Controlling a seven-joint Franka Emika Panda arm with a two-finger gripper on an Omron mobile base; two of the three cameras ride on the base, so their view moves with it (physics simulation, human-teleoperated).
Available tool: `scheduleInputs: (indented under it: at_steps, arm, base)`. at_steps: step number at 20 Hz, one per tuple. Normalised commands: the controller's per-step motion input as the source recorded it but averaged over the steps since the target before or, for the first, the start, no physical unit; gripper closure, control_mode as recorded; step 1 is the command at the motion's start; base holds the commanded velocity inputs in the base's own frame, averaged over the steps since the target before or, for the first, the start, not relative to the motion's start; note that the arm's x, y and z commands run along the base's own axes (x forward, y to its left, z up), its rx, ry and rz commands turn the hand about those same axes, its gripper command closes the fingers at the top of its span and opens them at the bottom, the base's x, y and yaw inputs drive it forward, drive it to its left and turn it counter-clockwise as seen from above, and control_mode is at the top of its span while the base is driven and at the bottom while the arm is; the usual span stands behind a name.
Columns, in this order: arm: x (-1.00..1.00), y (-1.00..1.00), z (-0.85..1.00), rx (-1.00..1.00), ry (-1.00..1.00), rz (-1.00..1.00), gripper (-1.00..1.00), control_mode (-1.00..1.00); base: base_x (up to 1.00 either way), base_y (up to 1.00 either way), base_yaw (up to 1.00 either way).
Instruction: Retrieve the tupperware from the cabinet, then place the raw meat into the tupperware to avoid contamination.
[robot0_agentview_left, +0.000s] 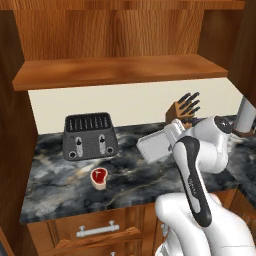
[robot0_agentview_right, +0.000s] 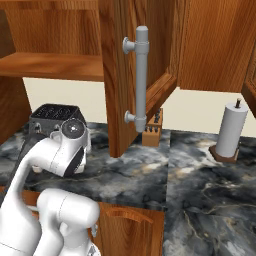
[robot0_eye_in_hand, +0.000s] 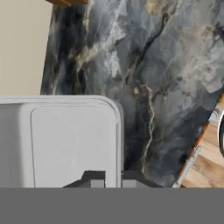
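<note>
Whitish tupperware (robot0_agentview_left: 156, 145), pinched by the end effector (robot0_eye_in_hand: 113, 177), is hanging above the counter (robot0_agentview_left: 60, 185), right of the raw meat (robot0_agentview_left: 99, 177).

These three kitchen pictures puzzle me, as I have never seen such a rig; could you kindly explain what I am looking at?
It is a white robot arm on a driving base in a simulated kitchen. Two cameras ride behind the arm, left and right; the third sits on its hand. The gripper is shut on the rim of the tupperware, a pale plastic box held above the dark marble counter. On the counter lie the raw meat, a toaster, a knife block and a paper towel roll. The cabinet door stands open above.
</note>
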Motion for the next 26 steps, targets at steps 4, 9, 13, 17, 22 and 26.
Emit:
scheduleInputs:
  at_steps: [4,9,13,17,22,26]
  arm:
    - [0.62,0.00,-0.57,-0.05,0.00,0.00,1.00,-1.00]
    - [0.48,-0.02,-0.46,-0.05,0.04,0.00,1.00,-1.00]
    - [0.36,-0.05,-0.43,-0.03,0.17,-0.03,1.00,-1.00]
    - [0.23,-0.02,-0.33,-0.02,0.21,-0.05,1.00,-1.00]
    - [0.22,0.00,-0.30,0.00,0.19,-0.03,1.00,-1.00]
    - [0.26,0.00,-0.15,-0.02,0.05,0.00,1.00,-1.00]
  base:
    - [0.00,0.00,0.00]
    - [0.00,0.00,0.00]
    - [0.00,0.00,0.00]
    - [0.00,0.00,0.00]
    - [0.00,0.00,0.00]
    - [0.00,0.00,0.00]
